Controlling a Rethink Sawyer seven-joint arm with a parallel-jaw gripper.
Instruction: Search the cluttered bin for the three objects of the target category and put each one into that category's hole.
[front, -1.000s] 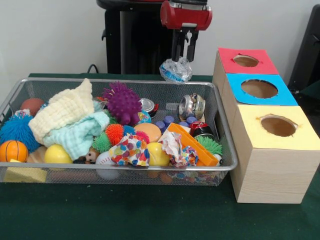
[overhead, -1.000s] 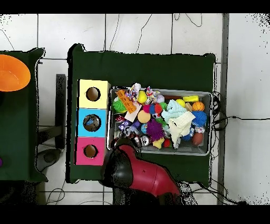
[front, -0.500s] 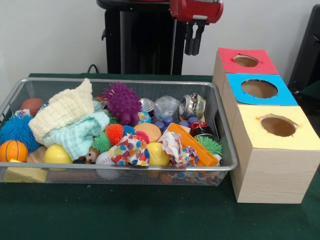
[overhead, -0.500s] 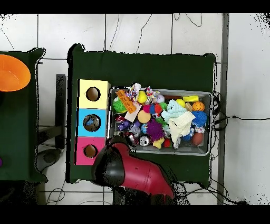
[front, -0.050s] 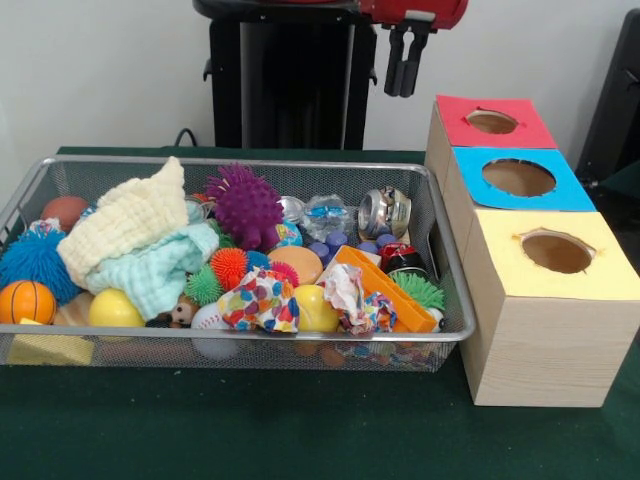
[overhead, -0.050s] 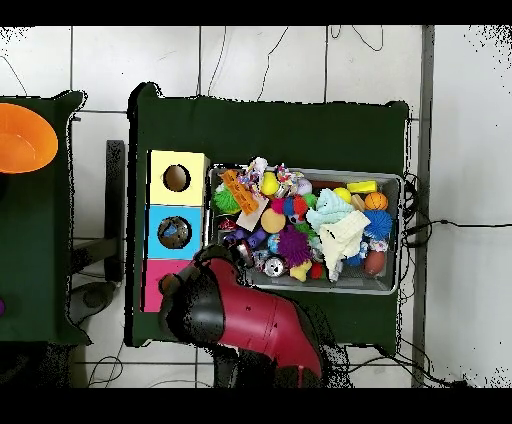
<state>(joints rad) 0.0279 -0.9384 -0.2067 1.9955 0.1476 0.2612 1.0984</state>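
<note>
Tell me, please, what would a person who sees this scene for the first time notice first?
Probably the wire bin, crammed with bright toys: a purple spiky ball near the middle, and yellow and mint cloths heaped to its left in the front view. Next, the three wooden boxes beside the bin, each with a round hole in a pink, blue or yellow top. The tool hangs empty above the bin's far edge.

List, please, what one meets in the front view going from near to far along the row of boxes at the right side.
Yellow-topped box → blue-topped box → red-topped box.
</note>
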